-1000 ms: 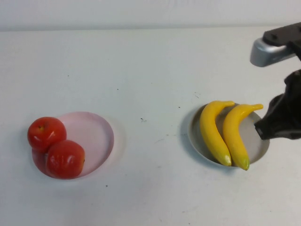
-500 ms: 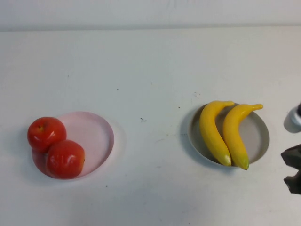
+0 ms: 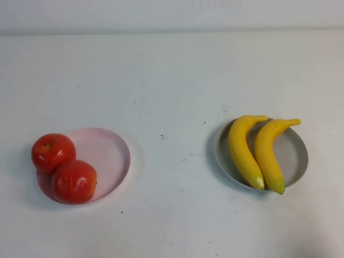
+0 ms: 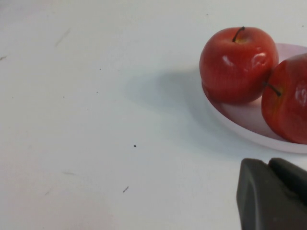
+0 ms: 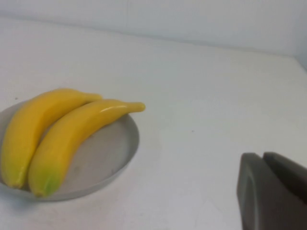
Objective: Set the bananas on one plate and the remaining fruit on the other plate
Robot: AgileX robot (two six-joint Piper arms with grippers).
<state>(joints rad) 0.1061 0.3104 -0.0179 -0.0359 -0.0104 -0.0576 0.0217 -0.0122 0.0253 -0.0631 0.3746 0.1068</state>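
Note:
Two yellow bananas lie side by side on the grey-blue plate at the right; the right wrist view shows the same bananas on that plate. Two red apples rest on the left part of the pale pink plate; the left wrist view shows these apples on the pink plate. My left gripper is shut and empty, a little off the pink plate. Off to the right of the grey plate, my right gripper is shut and empty. Neither arm shows in the high view.
The white table carries faint scuffs and small dark specks between the plates. A pale wall runs along its far edge.
The right arm has drawn back from beside the grey plate and left the high view at the right. The fruit and plates have stayed put.

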